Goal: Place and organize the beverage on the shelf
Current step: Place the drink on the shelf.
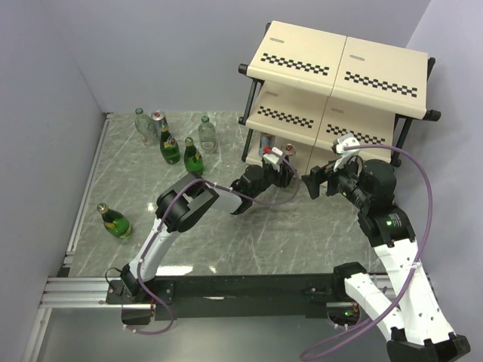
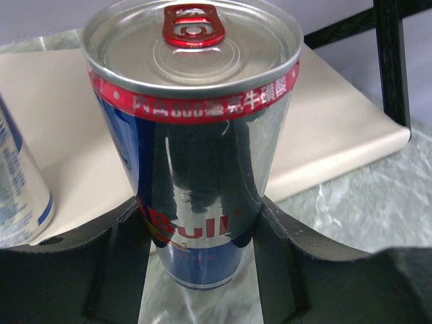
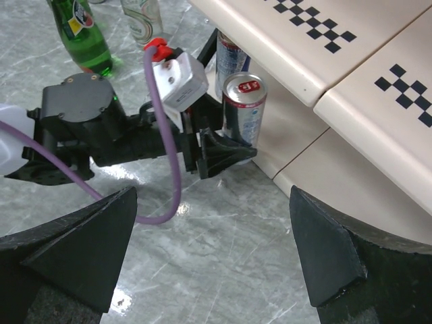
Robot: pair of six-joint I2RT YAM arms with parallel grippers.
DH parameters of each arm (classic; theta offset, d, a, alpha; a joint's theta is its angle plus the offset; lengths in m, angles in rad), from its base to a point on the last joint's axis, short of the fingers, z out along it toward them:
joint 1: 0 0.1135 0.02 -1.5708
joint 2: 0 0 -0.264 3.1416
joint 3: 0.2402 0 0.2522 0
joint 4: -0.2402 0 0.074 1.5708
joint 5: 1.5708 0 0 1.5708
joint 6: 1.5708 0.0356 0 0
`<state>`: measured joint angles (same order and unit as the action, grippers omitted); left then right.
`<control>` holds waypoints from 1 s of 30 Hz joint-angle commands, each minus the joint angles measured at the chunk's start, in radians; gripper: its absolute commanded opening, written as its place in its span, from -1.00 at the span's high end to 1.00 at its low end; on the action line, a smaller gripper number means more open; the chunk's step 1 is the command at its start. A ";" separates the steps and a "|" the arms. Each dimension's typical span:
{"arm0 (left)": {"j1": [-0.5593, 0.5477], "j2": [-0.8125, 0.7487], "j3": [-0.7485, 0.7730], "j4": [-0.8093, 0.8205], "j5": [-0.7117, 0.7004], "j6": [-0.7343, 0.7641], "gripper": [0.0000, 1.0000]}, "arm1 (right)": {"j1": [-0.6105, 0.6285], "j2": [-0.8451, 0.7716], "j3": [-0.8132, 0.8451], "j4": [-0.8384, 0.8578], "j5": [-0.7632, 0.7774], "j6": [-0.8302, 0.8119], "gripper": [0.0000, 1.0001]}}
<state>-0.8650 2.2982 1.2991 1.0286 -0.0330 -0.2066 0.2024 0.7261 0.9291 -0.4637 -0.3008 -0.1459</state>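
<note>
My left gripper is shut on a slim silver-and-blue can, gripping its lower half and holding it upright. The can's base is over the marble, just in front of the shelf's bottom board. A second can stands on that board to the left. My right gripper is open with nothing in it, to the right of the held can. Green bottles, clear bottles and a third can stand at the back left.
One green bottle stands alone near the left edge, beside an aluminium rail. The shelf's black frame leg rises right of the held can. A purple cable hangs off the left wrist. Grey walls close in the left and back.
</note>
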 commanded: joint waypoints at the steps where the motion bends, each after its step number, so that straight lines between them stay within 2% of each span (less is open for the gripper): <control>1: -0.002 -0.005 0.086 0.091 -0.015 -0.042 0.99 | -0.008 -0.017 0.005 0.037 -0.012 0.011 -1.00; 9: 0.006 0.018 0.178 0.022 -0.031 -0.066 0.99 | -0.008 -0.027 0.005 0.037 -0.014 0.011 -0.99; 20: 0.020 0.030 0.212 0.010 -0.059 -0.080 0.99 | -0.008 -0.030 0.005 0.037 -0.015 0.011 -0.99; 30: 0.023 0.052 0.249 0.002 -0.171 -0.091 0.99 | -0.006 -0.033 0.007 0.037 -0.020 0.011 -0.99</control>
<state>-0.8444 2.3634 1.4876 0.9279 -0.1455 -0.2779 0.2020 0.7082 0.9291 -0.4637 -0.3084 -0.1459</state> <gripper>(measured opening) 0.592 0.995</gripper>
